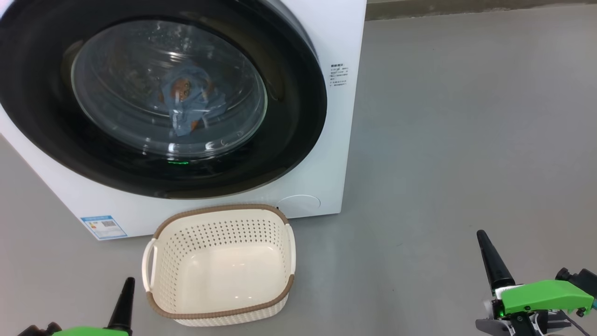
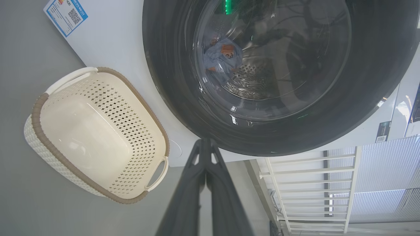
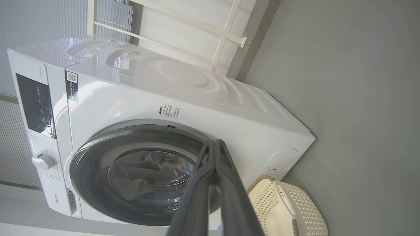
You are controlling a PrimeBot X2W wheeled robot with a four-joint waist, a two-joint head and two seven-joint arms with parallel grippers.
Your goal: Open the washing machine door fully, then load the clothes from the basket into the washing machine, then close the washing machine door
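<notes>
**Door shut, load inside: only the seal left to confirm**

At the lower left, my left gripper (image 1: 125,301) has its two dark fingers pressed together and carries nothing. It hangs just beside the basket (image 1: 219,208) without touching it. The basket stands on the grey floor (image 1: 443,140) in front of the washing machine (image 1: 326,177), with its far rim near the white front panel. Inside it I see only the bare cream bottom.

Above it, the washing machine door (image 1: 296,107) lies flat against the front, and I see no gap around the black ring. Through the bulging glass (image 1: 126,70) the clothes (image 1: 186,100) show as a light blue crumpled bundle with orange-brown figures, low in the steel drum (image 2: 252,78). The door is glossy and full of reflections, so I think it would be slippery to push.

I judge the task to be at its end. To finish well, I would look along the ring's edge for a gap. If a press is needed, I would give it with closed fingertips on the black ring, not on the glass.

At the lower right, my right gripper (image 1: 489,259) is likewise closed and empty, well apart from the machine
</notes>
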